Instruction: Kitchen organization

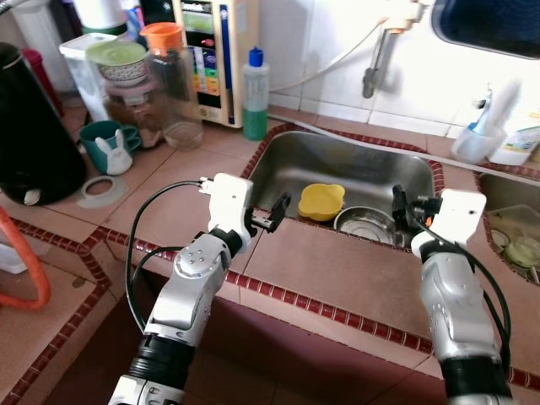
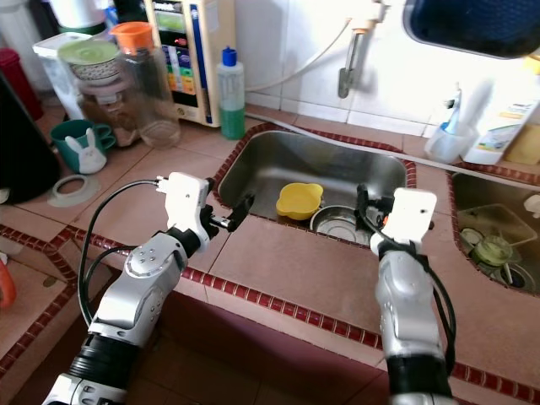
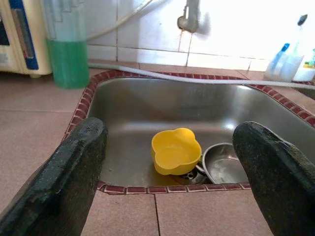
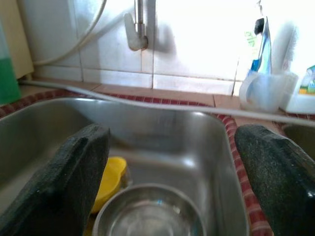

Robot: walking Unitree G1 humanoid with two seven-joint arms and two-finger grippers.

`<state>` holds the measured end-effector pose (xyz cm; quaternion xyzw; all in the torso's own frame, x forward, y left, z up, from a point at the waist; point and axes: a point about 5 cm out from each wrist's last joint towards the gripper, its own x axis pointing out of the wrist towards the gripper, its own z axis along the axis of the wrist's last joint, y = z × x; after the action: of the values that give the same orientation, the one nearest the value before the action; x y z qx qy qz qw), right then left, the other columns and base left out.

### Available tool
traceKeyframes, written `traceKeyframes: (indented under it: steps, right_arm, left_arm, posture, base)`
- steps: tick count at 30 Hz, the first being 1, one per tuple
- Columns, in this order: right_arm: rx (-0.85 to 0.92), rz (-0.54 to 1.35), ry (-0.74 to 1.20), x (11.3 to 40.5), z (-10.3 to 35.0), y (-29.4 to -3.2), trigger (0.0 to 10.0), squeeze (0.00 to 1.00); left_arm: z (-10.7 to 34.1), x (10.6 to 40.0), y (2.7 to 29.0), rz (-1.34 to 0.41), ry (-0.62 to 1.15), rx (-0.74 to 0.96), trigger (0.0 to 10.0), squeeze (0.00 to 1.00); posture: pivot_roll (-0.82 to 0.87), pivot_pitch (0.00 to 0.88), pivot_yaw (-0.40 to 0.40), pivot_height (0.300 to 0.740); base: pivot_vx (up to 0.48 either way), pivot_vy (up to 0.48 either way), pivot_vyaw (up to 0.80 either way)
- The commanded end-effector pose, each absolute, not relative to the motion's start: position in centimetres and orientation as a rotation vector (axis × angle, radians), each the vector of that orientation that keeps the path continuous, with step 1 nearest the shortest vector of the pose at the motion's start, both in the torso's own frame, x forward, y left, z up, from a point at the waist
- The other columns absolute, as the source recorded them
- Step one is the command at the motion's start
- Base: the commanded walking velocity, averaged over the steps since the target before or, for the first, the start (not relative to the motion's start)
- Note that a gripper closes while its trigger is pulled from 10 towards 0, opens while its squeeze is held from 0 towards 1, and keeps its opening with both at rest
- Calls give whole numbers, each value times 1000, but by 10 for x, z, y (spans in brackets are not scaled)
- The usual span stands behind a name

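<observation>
A yellow flower-shaped bowl (image 1: 321, 201) lies in the steel sink (image 1: 337, 160), and beside it sits a round steel bowl (image 1: 364, 224). My left gripper (image 1: 274, 213) hovers over the tiled counter at the sink's front left rim, open and empty, pointing at the yellow bowl (image 3: 175, 150). My right gripper (image 1: 401, 207) is above the sink's front right rim, open with nothing between its fingers (image 4: 78, 172), just over the steel bowl (image 4: 147, 214).
A green soap bottle (image 1: 255, 93) and a water purifier (image 1: 211, 51) stand behind the sink's left corner. Jars, a teal mug (image 1: 108, 145) and a black kettle (image 1: 29, 126) crowd the left counter. A second sink (image 1: 515, 228) with dishes lies at right. The tap (image 1: 380, 51) hangs behind.
</observation>
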<state>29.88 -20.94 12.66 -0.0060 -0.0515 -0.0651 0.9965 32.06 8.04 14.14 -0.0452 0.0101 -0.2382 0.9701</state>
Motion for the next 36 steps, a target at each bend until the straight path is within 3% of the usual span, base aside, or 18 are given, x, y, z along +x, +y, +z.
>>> traceKeyframes:
  steps: [1, 3, 4, 7, 8, 9, 11, 13, 14, 30, 36]
  right_arm:
    - [-14, -114, -132, 293, 135, -204, 10000, 1000]
    - [-11, -101, -159, 271, 138, -190, 10000, 1000]
    - [4, -101, -163, 265, 139, -185, 10000, 902]
    - [-6, -83, -176, 258, 142, -177, 10000, 867]
    - [-8, -75, -171, 255, 142, -174, 10000, 788]
    - [-7, -73, -165, 254, 143, -173, 10000, 788]
    - [-12, -75, -131, 250, 143, -172, 10000, 631]
    - [-14, -76, -123, 249, 143, -172, 10000, 631]
    - [-18, -77, -120, 249, 144, -173, 10000, 545]
    - [-25, -53, -89, 254, 151, -172, 10000, 490]
    - [-22, -38, -93, 257, 154, -170, 10000, 424]
  left_arm:
    - [141, 323, 83, -464, 29, -95, 10000, 0]
    - [139, 322, 93, -399, 24, -85, 10000, 0]
    - [137, 321, 95, -388, 26, -85, 10000, 0]
    - [132, 318, 96, -387, 42, -100, 10000, 0]
    - [130, 317, 94, -390, 48, -105, 10000, 0]
    - [130, 318, 94, -392, 48, -104, 10000, 0]
    - [132, 321, 91, -404, 45, -110, 10000, 0]
    - [133, 322, 91, -404, 44, -111, 10000, 0]
    - [134, 324, 91, -401, 45, -115, 10000, 0]
    - [134, 322, 90, -408, 54, -100, 10000, 0]
    - [137, 318, 89, -429, 39, -100, 10000, 0]
  posture:
    - [49, 0, 33, 740]
    - [38, 0, 40, 740]
    - [33, 0, 43, 740]
    - [27, 0, 47, 740]
    - [22, 0, 48, 740]
    - [22, 0, 48, 740]
    - [18, 0, 49, 740]
    - [18, 0, 49, 740]
    - [17, 0, 49, 740]
    - [40, 0, 39, 740]
    - [48, 0, 30, 740]
  base:
    - [0, 0, 0]
    - [0, 0, 0]
    - [0, 0, 0]
    - [0, 0, 0]
    - [0, 0, 0]
    - [0, 0, 0]
    - [0, 0, -234]
    - [0, 0, -469]
    - [0, 0, -800]
    - [0, 0, -779]
    - [0, 0, 0]
